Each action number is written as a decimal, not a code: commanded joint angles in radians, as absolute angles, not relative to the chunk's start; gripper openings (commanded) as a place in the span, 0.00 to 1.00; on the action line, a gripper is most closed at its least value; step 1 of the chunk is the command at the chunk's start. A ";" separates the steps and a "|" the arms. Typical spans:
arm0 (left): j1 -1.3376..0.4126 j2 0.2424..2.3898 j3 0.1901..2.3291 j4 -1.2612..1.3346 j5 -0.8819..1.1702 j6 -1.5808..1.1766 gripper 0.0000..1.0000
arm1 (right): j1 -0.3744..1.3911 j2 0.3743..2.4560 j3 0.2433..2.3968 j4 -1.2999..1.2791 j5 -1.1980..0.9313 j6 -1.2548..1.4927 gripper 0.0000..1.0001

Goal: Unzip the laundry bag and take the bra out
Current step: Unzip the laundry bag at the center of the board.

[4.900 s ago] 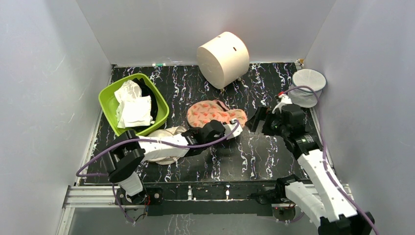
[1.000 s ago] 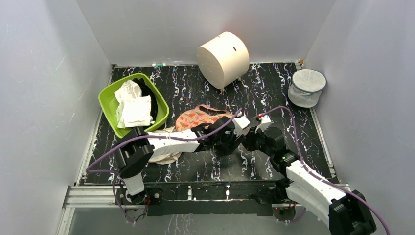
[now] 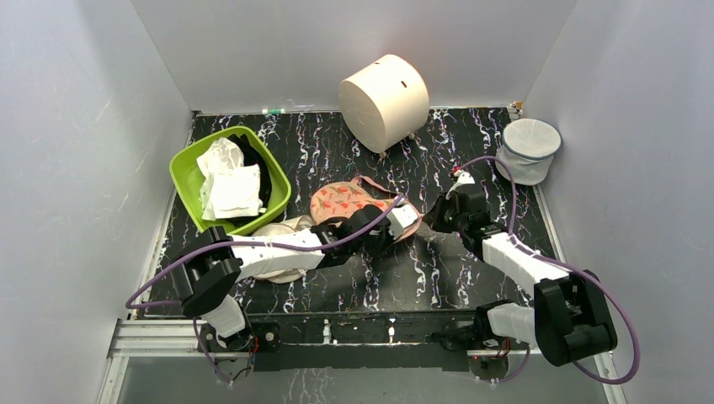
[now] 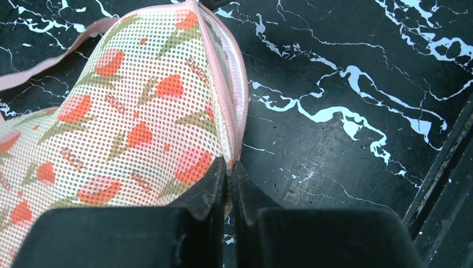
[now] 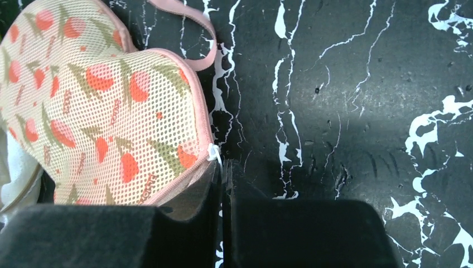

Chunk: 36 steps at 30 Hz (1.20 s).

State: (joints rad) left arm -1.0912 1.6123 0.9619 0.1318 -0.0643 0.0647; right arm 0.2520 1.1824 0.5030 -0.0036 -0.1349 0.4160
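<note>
Both arms reach in low over the black marbled worktop point(image 3: 438, 278) and meet at the laundry bag point(image 3: 343, 200), which lies near the middle of the worktop, floral side up, with a pink strap looping off its far edge.

The left arm folds back at its elbow near the near-left corner, and its forearm runs rightward along the near side of the bag, passing over beige discs point(image 3: 282, 229). The left gripper point(image 4: 229, 166) sits at the bag's right end, its fingers pressed together on the pink zipper rim, whose seam runs into the slit between them. Farther along that rim the zipper gapes slightly.

The right arm bends sharply close to the near-right corner, with its forearm angling back toward the centre. The right gripper point(image 5: 223, 177) points at the same end of the bag, fingers closed tight. The white zipper pull point(image 5: 214, 152) lies right at their tips; whether it is pinched cannot be told.

A green tub point(image 3: 187, 162) of white cloths point(image 3: 229, 187) stands at the left edge.
</note>
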 commanded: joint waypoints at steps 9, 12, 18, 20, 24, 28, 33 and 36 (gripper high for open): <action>-1.094 1.596 0.988 0.044 -0.095 -0.020 0.23 | 0.201 0.958 0.491 0.029 -0.363 0.331 0.00; -1.094 1.589 1.026 0.016 -0.084 -0.043 0.47 | 0.218 0.914 0.487 -0.004 -0.374 0.350 0.00; -1.094 1.560 1.068 0.011 -0.055 -0.147 0.69 | 0.241 0.850 0.481 -0.096 -0.358 0.392 0.00; -1.094 1.566 1.085 0.013 -0.027 -0.172 0.72 | 0.250 0.842 0.476 -0.103 -0.389 0.405 0.00; -1.094 1.615 1.128 0.007 -0.015 -0.192 0.74 | 0.280 0.837 0.474 -0.122 -0.414 0.418 0.00; -1.094 1.685 1.203 -0.052 -0.069 -0.181 0.67 | 0.305 0.818 0.470 -0.138 -0.425 0.418 0.00; -1.094 1.739 1.262 -0.097 -0.114 -0.145 0.57 | 0.322 0.790 0.471 -0.165 -0.399 0.412 0.00; -1.094 1.731 1.255 -0.112 -0.151 -0.117 0.47 | 0.322 0.791 0.476 -0.172 -0.376 0.402 0.00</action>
State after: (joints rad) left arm -1.0889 1.7473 1.2266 -0.0540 -0.0879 -0.1566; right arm 0.3168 0.8074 0.4728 -0.1909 -0.3946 0.4091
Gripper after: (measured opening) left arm 0.530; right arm 0.010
